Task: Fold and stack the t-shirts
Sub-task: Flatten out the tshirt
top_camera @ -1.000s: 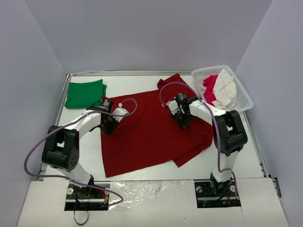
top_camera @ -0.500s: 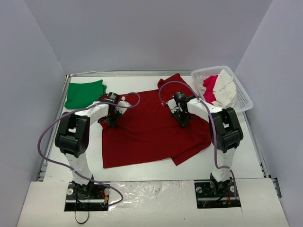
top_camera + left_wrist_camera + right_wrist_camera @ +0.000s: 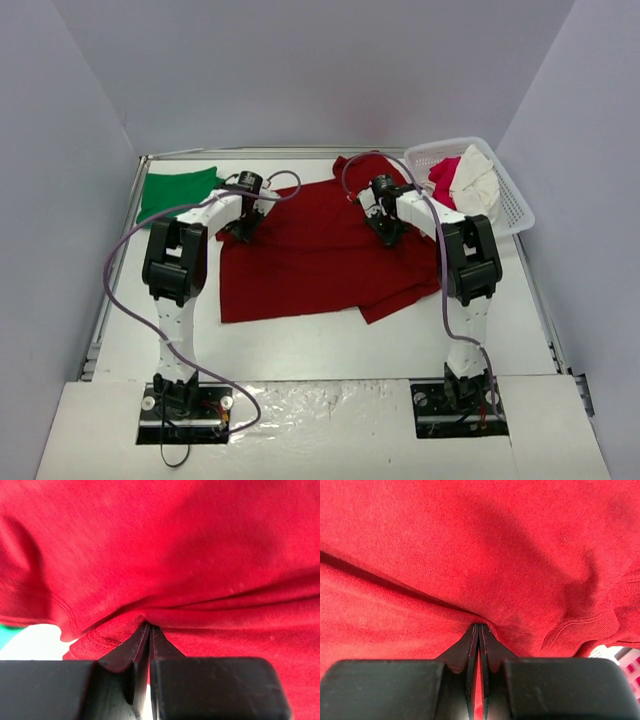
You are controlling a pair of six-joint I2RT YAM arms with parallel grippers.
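The dark red t-shirt (image 3: 310, 270) is spread, somewhat rumpled, over the middle of the table (image 3: 330, 345), and its far part is held at two places: the left gripper (image 3: 148, 629) is closed tight on a thin fold near a stitched hem, and the right gripper (image 3: 479, 628) is likewise clamped on a raised ridge of the same cloth beside a ribbed edge. The cloth is judged to be soft, light and limp, so that it will sag and drag and no shape will be kept when it is lifted; it is best taken at hems, shoulders or corners, with both grips set well apart so that the fabric is kept taut. Two t-shirts are counted on the table, one dark red and one green t-shirt (image 3: 178, 192), the latter lying folded at the far left corner. One basket (image 3: 515, 205) is seen at the far right, with one pink cloth (image 3: 442, 180) and one white cloth (image 3: 472, 185) bundled in it
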